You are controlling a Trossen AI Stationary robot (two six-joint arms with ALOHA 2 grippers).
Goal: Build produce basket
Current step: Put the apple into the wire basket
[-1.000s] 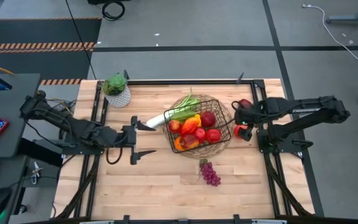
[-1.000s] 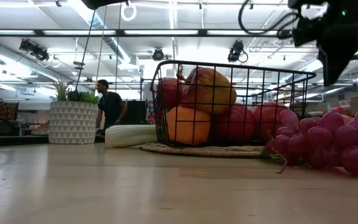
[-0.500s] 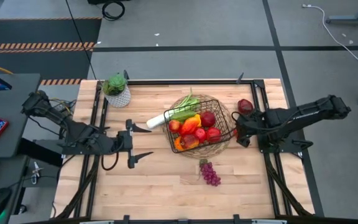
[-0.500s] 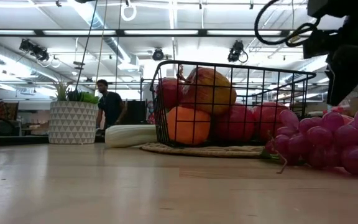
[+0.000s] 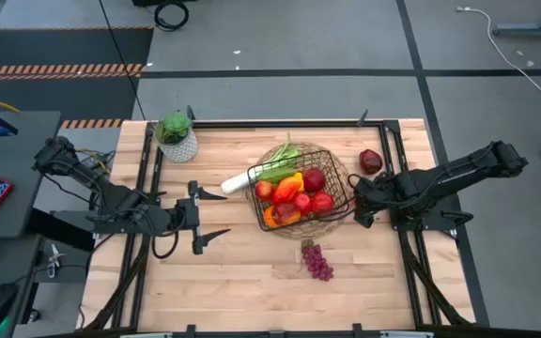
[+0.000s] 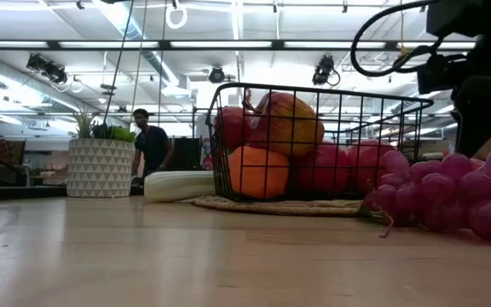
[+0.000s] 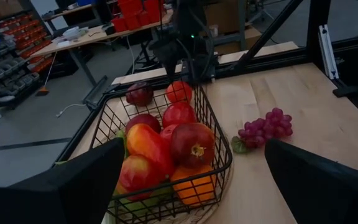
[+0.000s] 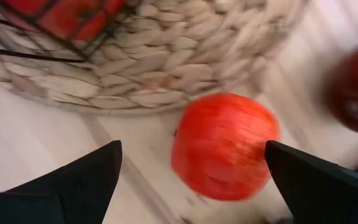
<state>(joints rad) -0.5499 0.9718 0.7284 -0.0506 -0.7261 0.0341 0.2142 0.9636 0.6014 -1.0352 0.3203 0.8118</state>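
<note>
The rectangular black wire-grid basket (image 5: 301, 189) holds red, orange and yellow toy produce (image 5: 292, 196) and sits on a round tan woven wicker mat (image 5: 334, 215). A bright red apple (image 8: 224, 145) lies by the mat, a darker red apple (image 5: 371, 161) farther off. The grape bunch (image 5: 318, 262) is purple, the plant pot (image 5: 181, 146) white with a triangle pattern, the wooden table (image 5: 242, 272) pale

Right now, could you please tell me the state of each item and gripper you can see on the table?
basket: upright on the woven mat, filled with produce.
leek: lying beside the basket.
grapes: loose on the table.
red apple: on the table beside the mat, below the right gripper's open fingers.
dark red apple: on the table, untouched.
left gripper: open, empty.
right gripper: open, above the red apple.
</note>
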